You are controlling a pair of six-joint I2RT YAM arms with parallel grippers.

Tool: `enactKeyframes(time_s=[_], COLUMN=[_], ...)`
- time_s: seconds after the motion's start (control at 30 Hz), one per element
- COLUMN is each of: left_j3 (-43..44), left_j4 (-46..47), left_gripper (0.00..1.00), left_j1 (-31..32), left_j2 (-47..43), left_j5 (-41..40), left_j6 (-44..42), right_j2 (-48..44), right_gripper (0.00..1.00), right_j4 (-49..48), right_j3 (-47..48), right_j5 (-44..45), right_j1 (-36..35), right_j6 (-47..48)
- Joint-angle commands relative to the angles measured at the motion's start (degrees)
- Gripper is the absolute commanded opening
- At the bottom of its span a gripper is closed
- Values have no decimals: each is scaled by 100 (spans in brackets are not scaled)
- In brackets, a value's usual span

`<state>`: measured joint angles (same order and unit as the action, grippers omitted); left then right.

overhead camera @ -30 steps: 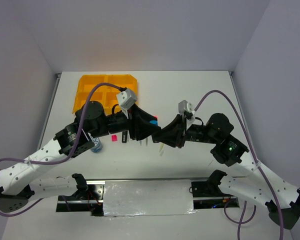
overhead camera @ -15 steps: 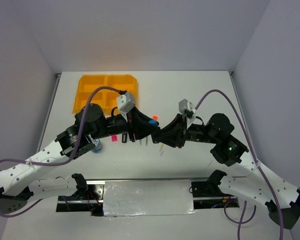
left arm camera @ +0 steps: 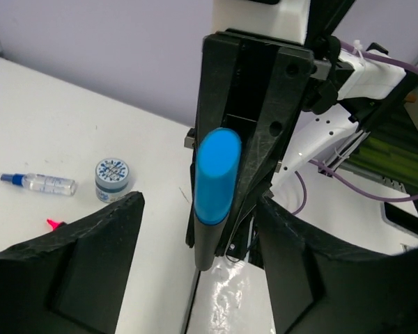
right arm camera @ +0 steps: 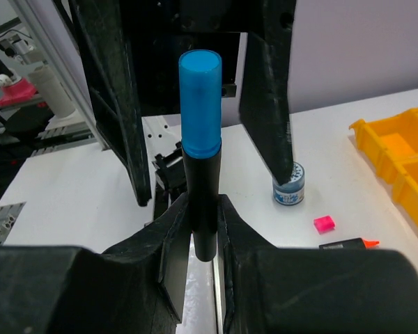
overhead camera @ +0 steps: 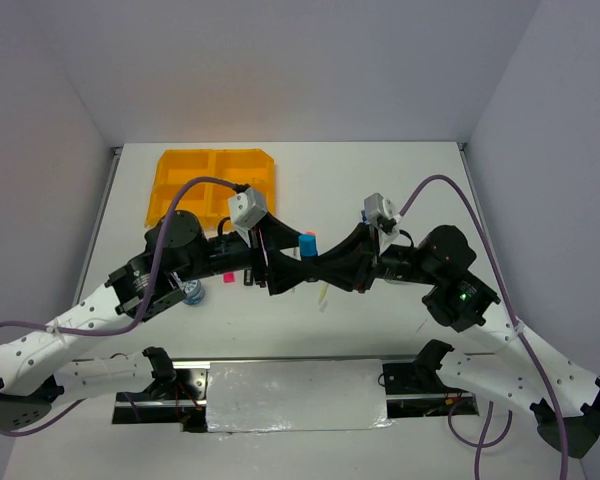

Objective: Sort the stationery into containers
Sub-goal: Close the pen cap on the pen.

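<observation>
Sticking out past the fingertips of the right gripper, the blue-capped marker is pinched by its black barrel between that claw's 2 fingers, which are closed snugly on it, cap end outward. The left gripper faces it head-on with its jaws spread wide. It has 1 finger on each side of the cap, neither touching, and holds nothing. Both claws meet above the middle of the table, well apart from the orange-yellow tray, whose 4 compartments sit at the far left.

From above only the blue cap shows; the barrel is buried under the 2 wrists. The white camera housing on the left wrist covers the tray's near right corner, and in the right wrist view the tray runs off the right edge. A pale stick pokes out from beneath the claws, its far end hidden.

Left of the claws lie a grey-blue roll and a pink square partly cut off by a left finger.

White tabletop lies open between the claws and the tray, and off to the right. Pale lilac walls close in on 3 sides, and a foil-covered strip runs along the near edge between the arm bases.
</observation>
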<state>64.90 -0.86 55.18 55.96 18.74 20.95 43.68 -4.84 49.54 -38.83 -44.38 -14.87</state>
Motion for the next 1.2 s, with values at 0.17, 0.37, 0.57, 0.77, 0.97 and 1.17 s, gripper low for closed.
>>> enactKeyframes(time_s=[0.17, 0.37, 0.57, 0.77, 0.97, 1.17], left_j3=[716, 866, 980, 901, 840, 708], left_j4=[-230, -55, -133, -107, -72, -46], left_gripper=[90, 91, 83, 76, 60, 37], left_j1=[11, 11, 11, 11, 11, 11], left_j2=[-94, -147, 2, 28, 108, 99], left_j5=[-573, -609, -687, -784, -714, -521], left_j6=[-240, -249, -214, -197, -153, -126], right_j2=[53, 132, 114, 132, 141, 150], right_gripper=[0, 0, 0, 0, 0, 0], right_j4=[-404, -509, -544, -518, -579, -605], right_j3=[109, 73, 82, 117, 126, 205], right_j5=[-37, -204, -265, -397, -389, -231], right_j1=[0, -1, -9, 0, -1, -9], right_j6=[20, -42, -68, -68, -112, -165])
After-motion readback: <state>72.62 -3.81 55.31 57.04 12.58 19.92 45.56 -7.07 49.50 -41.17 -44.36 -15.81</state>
